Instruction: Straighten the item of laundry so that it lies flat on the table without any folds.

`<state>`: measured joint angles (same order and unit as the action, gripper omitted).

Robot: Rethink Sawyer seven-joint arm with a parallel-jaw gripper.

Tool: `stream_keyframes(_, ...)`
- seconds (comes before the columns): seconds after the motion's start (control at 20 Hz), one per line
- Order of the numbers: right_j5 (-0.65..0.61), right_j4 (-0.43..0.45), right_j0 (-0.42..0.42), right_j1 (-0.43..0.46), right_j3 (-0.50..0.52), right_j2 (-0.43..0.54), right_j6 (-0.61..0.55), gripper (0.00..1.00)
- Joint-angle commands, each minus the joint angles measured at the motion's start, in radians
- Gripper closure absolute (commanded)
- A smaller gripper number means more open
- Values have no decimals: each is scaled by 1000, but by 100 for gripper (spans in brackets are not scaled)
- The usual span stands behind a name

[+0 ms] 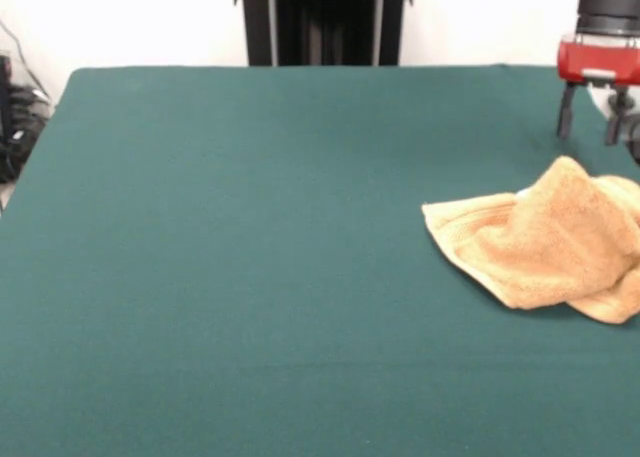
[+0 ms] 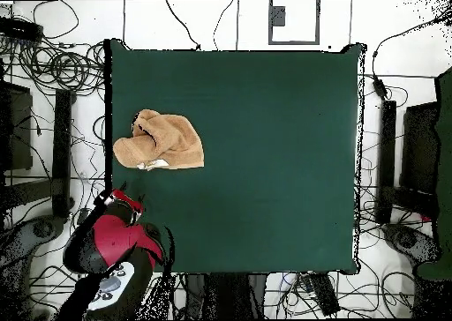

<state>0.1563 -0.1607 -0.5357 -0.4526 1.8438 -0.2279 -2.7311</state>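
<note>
Tabletop [image 1: 230,277] carries one obstacle only: the crumpled towel [image 1: 545,242], heaped with raised folds against one side edge, about midway along it. Green surface from the towel to the opposite side edge lies bare, open for passage. End effector [image 1: 592,127] hangs above the tabletop just beside the towel, toward the pedestal-side corner.

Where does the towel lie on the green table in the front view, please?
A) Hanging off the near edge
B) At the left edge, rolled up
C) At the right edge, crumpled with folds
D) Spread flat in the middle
C: the towel sits bunched and folded over itself at the right side of the table, with the gripper above and just behind it, not touching it.
</note>
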Motion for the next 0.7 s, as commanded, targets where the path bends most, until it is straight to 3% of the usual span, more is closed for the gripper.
stream_keyframes(0.05,250,37,26,-43,86,40,-184,0)
stream_keyframes(0.2,234,47,54,-134,141,40,-202,0)
stream_keyframes(0.25,301,77,89,-84,156,57,-219,0)
stream_keyframes(0.55,337,66,112,-88,184,97,-215,0)
stream_keyframes(0.7,364,94,170,-68,147,197,-241,0)
